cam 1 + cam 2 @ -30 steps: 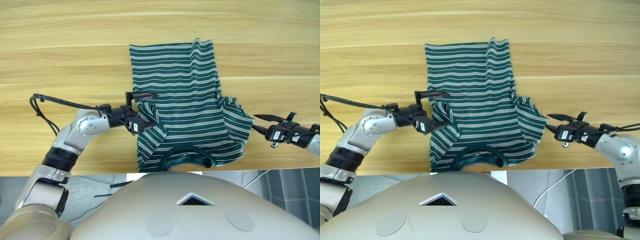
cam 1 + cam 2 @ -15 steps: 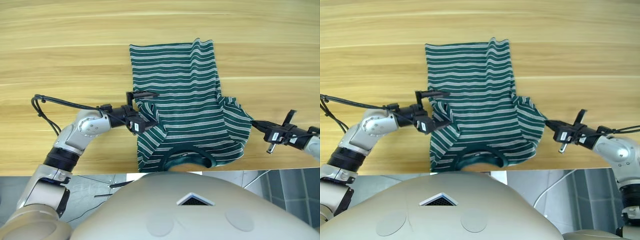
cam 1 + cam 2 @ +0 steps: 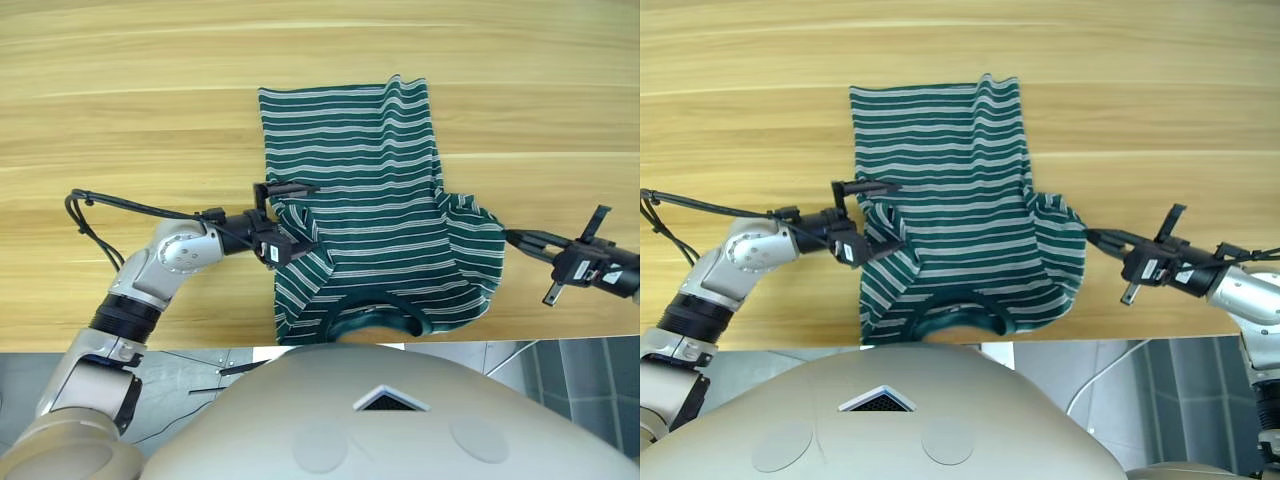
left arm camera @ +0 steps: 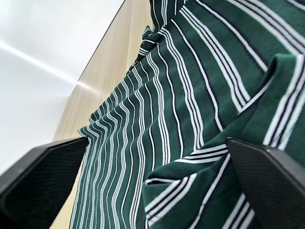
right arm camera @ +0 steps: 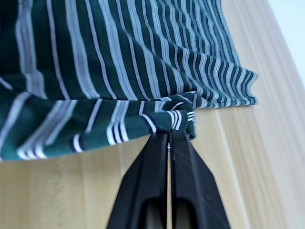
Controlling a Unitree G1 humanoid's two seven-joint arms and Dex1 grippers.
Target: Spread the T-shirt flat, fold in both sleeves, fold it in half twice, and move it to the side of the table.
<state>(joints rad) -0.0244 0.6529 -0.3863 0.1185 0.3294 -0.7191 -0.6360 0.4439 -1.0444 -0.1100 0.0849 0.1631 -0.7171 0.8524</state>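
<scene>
A green T-shirt (image 3: 370,190) with white stripes lies on the wooden table (image 3: 130,110), hem far, collar (image 3: 375,315) at the near edge. Its left sleeve is folded in over the body. My left gripper (image 3: 293,216) is open at that fold, with striped cloth (image 4: 181,95) between its wide-apart fingers (image 4: 43,176). The right sleeve (image 3: 1060,235) bulges out, rumpled. My right gripper (image 5: 169,136) is shut on that sleeve's outer edge (image 5: 176,119), low over the wood at the shirt's right side (image 3: 512,237).
Bare wood stretches left, right and beyond the shirt. The table's near edge (image 3: 200,347) runs just under the collar, with floor below it. A black cable (image 3: 85,215) loops out behind my left arm.
My right gripper has rolled about its axis and closed: its two fingers, apart a second ago, now pinch the sleeve's edge. The left arm and the shirt have stayed put.
</scene>
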